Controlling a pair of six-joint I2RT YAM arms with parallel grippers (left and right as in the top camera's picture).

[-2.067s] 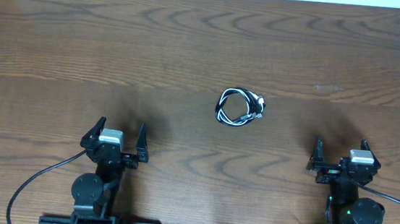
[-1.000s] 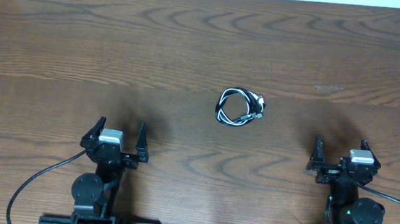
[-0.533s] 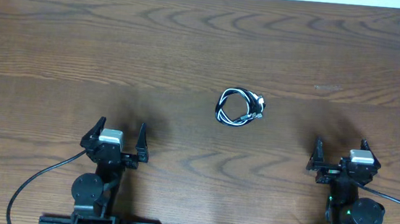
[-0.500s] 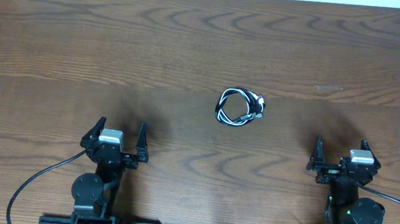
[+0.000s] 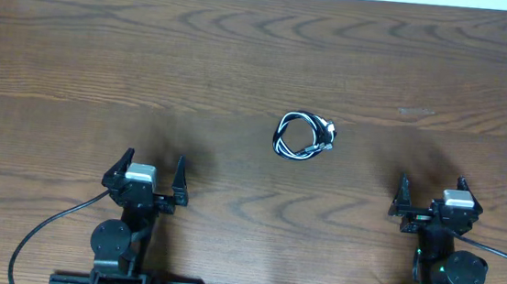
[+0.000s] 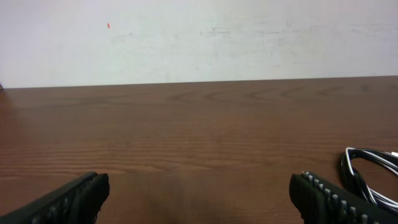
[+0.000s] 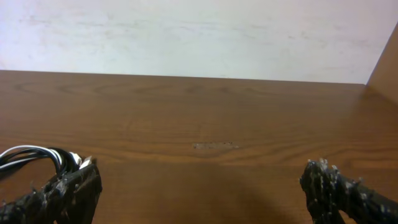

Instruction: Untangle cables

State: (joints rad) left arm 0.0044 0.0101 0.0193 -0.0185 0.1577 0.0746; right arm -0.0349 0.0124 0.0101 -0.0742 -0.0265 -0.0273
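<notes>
One broad surface (image 5: 243, 49): dark brown wood, wavy grain, matte. Plain white wall (image 6: 199, 37) behind it, faintly scuffed. Small tight coil of cables (image 5: 304, 135), thin black and white cords, lies right of centre, well apart from both arms. Left hand (image 5: 153, 165) fingers spread wide, holding nothing. Right hand (image 5: 433, 190) likewise.

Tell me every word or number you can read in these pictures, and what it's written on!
None: no word, number or sign can be read in any view.
The cables: no tag or print shows on them.
The table: only bare wood grain.
The wall: plain, with faint smudges and one red speck that is not a letter.
</notes>
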